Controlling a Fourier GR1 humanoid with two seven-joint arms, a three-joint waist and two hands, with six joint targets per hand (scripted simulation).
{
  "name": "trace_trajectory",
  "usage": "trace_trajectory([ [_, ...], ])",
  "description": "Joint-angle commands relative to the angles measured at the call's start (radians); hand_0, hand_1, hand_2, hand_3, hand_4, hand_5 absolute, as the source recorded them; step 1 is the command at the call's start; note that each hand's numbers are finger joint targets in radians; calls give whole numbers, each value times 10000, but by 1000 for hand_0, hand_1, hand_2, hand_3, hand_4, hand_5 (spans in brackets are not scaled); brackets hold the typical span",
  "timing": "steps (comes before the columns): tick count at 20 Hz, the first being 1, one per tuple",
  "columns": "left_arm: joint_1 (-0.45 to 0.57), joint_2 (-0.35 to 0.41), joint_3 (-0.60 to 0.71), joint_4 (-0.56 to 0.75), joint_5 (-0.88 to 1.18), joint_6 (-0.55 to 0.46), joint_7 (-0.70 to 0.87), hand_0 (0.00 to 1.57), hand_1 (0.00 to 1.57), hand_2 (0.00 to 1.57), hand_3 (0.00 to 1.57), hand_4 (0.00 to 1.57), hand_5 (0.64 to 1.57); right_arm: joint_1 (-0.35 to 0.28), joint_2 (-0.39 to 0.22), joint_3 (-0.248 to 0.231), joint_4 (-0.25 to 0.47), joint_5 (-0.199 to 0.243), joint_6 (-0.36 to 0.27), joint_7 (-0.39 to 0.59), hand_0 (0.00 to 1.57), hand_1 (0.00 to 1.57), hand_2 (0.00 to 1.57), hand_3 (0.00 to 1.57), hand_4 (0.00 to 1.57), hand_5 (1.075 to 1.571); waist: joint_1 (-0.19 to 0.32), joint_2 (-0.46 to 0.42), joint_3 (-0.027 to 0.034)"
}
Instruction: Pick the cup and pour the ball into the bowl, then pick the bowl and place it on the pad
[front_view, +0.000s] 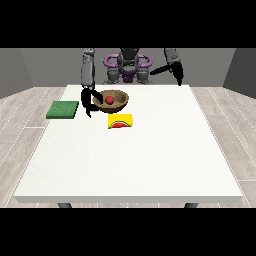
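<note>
Red ball (109, 100) is seen inside wooden bowl (111, 100), so pour is judged done. Bowl is flanked by hand at view's left (88, 99); fingers can't be told. Green pad (63, 110) lies just beside on bench (150, 160), w/ yellow cup (120, 121) toppled nearby. Other hand (176, 70) is held raised, fingers unclear.

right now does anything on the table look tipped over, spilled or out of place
Yes: the yellow cup lies on its side in front of the wooden bowl instead of standing. Nothing is spilled; the red ball sits inside the bowl. The green pad lies flat and bare at the view's left, with the bowl not yet on it.
</note>
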Motion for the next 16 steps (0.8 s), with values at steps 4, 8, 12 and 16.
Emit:
trace_trajectory([
  [4,-107,319,576,442,269,48,64,0,0,0,0,0,1570,-343,-295,613,271,660,-777,2265,1571,1571,1571,1571,1025,1554,-544,-284,301],
  [8,965,647,876,698,396,32,-918,0,0,0,0,0,1570,-525,-386,676,26,663,-853,2686,1571,1571,1571,1571,1020,1552,-827,-496,309],
  [12,809,875,1298,1485,587,62,-669,0,0,0,0,0,1571,-1469,-375,1027,-677,557,-626,5069,1571,1571,1571,1571,1046,1553,-1645,-1237,304],
  [16,1327,1193,1489,1384,845,-234,-775,0,0,0,0,0,1570,-1317,-1164,575,-957,137,-135,5476,1571,1571,1571,1571,1067,1552,-1555,-1447,309],
])
